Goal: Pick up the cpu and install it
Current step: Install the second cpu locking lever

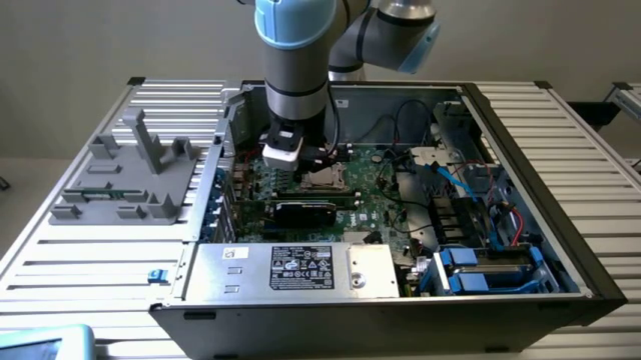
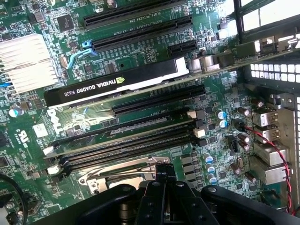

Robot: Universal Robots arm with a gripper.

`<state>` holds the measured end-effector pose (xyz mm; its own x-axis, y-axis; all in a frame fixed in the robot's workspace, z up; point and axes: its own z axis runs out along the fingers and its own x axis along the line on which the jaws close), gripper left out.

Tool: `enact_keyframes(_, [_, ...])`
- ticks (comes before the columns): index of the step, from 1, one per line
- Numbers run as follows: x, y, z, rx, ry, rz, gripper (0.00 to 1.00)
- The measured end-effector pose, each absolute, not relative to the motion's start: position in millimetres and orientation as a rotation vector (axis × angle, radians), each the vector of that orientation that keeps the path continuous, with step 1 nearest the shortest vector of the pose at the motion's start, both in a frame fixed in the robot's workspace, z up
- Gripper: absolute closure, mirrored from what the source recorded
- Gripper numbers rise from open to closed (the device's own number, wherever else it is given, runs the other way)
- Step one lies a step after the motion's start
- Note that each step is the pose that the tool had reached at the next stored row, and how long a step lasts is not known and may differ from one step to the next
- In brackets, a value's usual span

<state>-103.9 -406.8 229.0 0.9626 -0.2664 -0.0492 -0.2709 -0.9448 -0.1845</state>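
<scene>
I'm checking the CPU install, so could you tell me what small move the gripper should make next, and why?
Probably a short, slow descent: the gripper hangs directly over the socket, whose metal frame lies open just beneath it beside the graphics card. I cannot see the CPU, so confirm it is held first.

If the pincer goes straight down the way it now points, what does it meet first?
Most likely the CPU socket with its metal frame on the motherboard, directly under the pincer. Depth is unclear.

A green circuit board [image 2: 140, 93] has long black slots. A black card [image 2: 117, 84] with white letters stands in one slot. A silver block with fins [image 2: 26, 63] sits near it. The gripper [image 2: 161, 197] hangs over a metal frame [image 2: 122, 171].
</scene>
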Motion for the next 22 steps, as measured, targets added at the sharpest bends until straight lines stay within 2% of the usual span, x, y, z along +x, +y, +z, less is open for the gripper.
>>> enact_keyframes(12, [-106.7, -404.1, 224.8, -2.923, 0.401, 0.035, 0.89])
enact_keyframes(22, [-109.0, -404.2, 209.6, -2.919, 0.398, 0.036, 0.89])
